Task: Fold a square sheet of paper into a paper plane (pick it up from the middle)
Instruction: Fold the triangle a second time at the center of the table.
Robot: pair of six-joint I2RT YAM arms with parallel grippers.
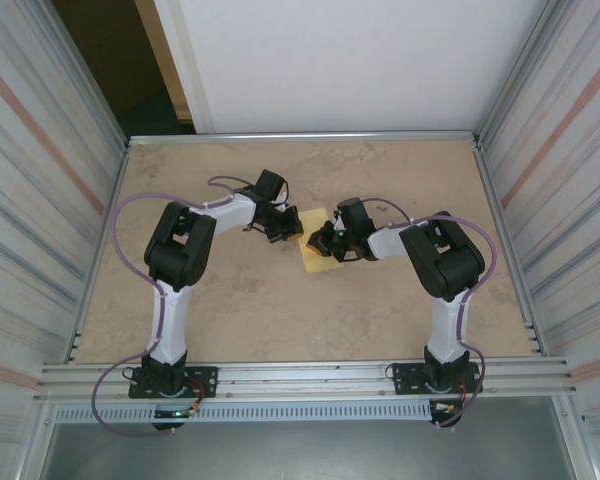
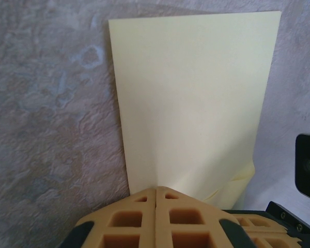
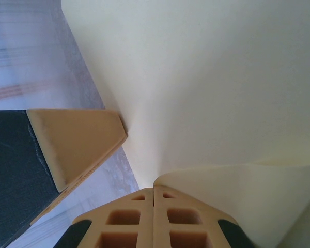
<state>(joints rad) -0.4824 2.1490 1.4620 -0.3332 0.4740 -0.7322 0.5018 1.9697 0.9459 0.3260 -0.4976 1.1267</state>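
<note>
Beige marbled tabletop [image 1: 250,300] is carrying the whole scene, with the two black-and-white arms [image 1: 180,250] bending inward and meeting near its middle. Between them, the square sheet of paper [image 1: 316,262] is lying pale yellow, mostly flat on the surface. In the left wrist view it is stretching away from the fingers, and one near corner is curling up into a loose second layer [image 2: 236,182].

The left gripper [image 2: 156,192] is pressing its jaws fully together at the sheet's near edge and appears to be nipping the paper there. The right gripper [image 3: 154,190] is likewise shutting tight where the sheet's bent surfaces are converging, so it seems to be pinching the paper too. A tan finger pad [image 3: 75,147] of the left gripper is hovering just beside it.

By my reading, an early fold is being formed and no dart shape is showing yet. The next move is calling for one claw to carry its pinched edge over onto the opposite edge while the other pins the sheet. Corners need lining up before any crease is pressed, since thin paper is prone to sliding or buckling.
</note>
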